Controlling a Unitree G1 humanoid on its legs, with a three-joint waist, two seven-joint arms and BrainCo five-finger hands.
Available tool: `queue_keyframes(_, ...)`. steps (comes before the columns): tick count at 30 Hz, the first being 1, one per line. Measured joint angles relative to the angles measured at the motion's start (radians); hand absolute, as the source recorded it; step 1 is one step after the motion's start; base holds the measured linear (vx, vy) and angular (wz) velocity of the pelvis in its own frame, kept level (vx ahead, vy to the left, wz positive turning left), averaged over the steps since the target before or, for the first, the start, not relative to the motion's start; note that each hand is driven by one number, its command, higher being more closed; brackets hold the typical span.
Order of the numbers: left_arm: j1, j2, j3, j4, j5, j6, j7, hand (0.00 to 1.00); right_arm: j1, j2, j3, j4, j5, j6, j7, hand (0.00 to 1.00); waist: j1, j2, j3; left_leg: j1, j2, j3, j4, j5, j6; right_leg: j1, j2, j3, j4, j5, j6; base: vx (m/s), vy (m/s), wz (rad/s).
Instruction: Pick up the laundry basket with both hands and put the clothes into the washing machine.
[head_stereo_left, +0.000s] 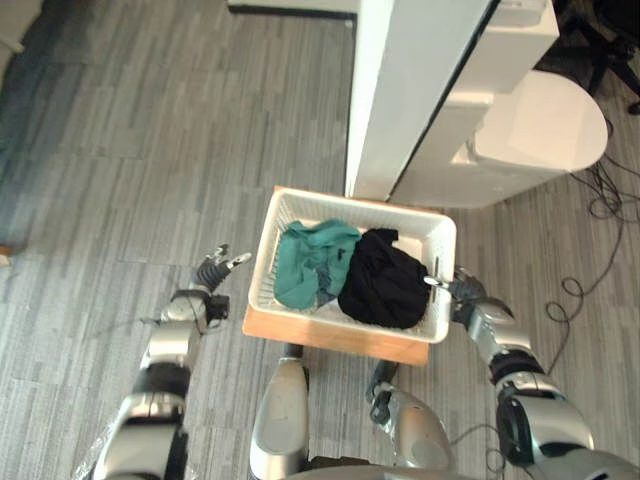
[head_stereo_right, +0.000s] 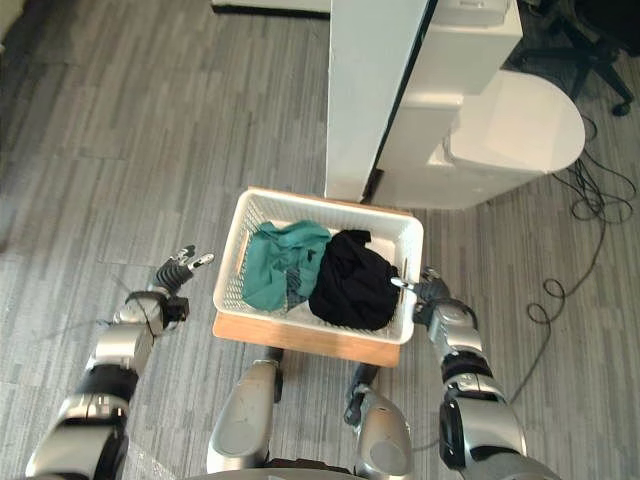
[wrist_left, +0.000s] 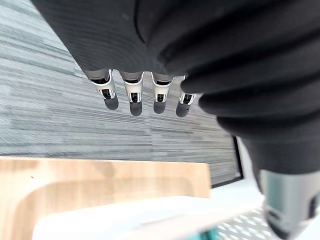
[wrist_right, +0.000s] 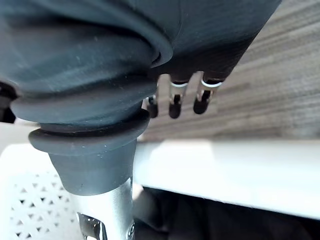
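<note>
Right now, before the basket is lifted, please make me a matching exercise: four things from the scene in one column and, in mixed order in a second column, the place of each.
Column one
1. teal garment
2. black garment
3. left hand
4. right hand

Column two
a. at the right rim of the basket
b. over the floor, apart from the basket
c. in the left half of the basket
d. in the right half of the basket

Pairs: 1-c, 2-d, 3-b, 4-a

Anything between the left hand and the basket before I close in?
Nothing visible. The left hand is open beside the basket's left wall, with bare floor in the gap. The right hand is at the right rim.
</note>
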Motion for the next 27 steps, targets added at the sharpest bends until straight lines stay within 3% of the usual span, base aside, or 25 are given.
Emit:
queue_keyframes(3,-0.124,0.014,-0.018,0.144,0.023,-0.023,0.019,0.00,-0.058,0.021,0.012,0.052,0.011,-0.014,-0.002,0.00,0.001,-0.020,0.010,-0.011,0.003,0.002,-0.027,0.020,-0.003,-0.033,-0.001,0.007,0.015,0.001,-0.004,-0.12,-0.025,-0.04)
queue_keyframes(6,-0.164,0.014,-0.024,0.197,0.042,-0.042,0.018,0.00,-0.083,0.034,0.019,0.067,0.034,-0.038,0.000,0.00,-0.002,-0.021,0.011,-0.025,0.005,0.002,-0.058,0.043,-0.008,-0.067,-0.001,0.010,0.029,0.001,-0.008,-0.07,-0.030,-0.02)
queue_keyframes(13,-0.224,0.028,-0.124,0.215,0.028,-0.060,0.004,0.00,-0.078,0.034,0.045,0.047,0.096,-0.077,0.020,0.00,-0.007,-0.022,0.011,-0.039,0.011,-0.025,-0.127,0.091,-0.028,-0.104,0.000,-0.014,0.044,-0.011,-0.017,-0.03,-0.043,0.09)
queue_keyframes(15,-0.223,0.083,-0.246,0.128,-0.056,-0.063,-0.010,0.00,-0.065,0.028,0.054,0.024,0.109,-0.086,0.020,0.00,-0.005,-0.021,0.012,-0.048,0.013,-0.032,-0.131,0.095,-0.031,-0.112,0.001,-0.020,0.045,-0.012,-0.018,-0.01,-0.017,0.08)
queue_keyframes(18,-0.213,0.273,-0.467,-0.121,-0.304,-0.096,-0.050,0.00,-0.019,-0.005,0.101,-0.054,0.133,-0.092,0.019,0.00,0.004,-0.014,0.016,-0.061,0.018,-0.032,-0.131,0.097,-0.034,-0.119,0.003,-0.028,0.042,-0.012,-0.018,0.00,-0.012,0.04)
queue_keyframes(21,-0.191,0.410,-0.588,-0.287,-0.442,-0.116,-0.094,0.00,0.014,-0.028,0.146,-0.112,0.157,-0.092,0.020,0.00,0.006,-0.008,0.019,-0.065,0.028,-0.022,-0.129,0.096,-0.036,-0.119,0.004,-0.029,0.036,-0.011,-0.019,0.04,-0.010,-0.01)
queue_keyframes(25,-0.190,0.512,-0.698,-0.348,-0.592,-0.120,-0.096,0.00,0.058,-0.057,0.211,-0.186,0.168,-0.118,0.021,0.00,0.017,-0.006,0.020,-0.073,0.041,0.006,-0.126,0.095,-0.036,-0.131,0.010,-0.022,0.024,-0.003,-0.029,0.06,-0.011,-0.12)
queue_keyframes(27,-0.211,0.554,-0.758,-0.360,-0.608,-0.124,-0.097,0.00,0.074,-0.066,0.235,-0.209,0.181,-0.135,0.021,0.00,0.025,-0.004,0.021,-0.074,0.047,0.018,-0.124,0.095,-0.036,-0.135,0.014,-0.017,0.022,-0.001,-0.032,0.05,-0.021,-0.14)
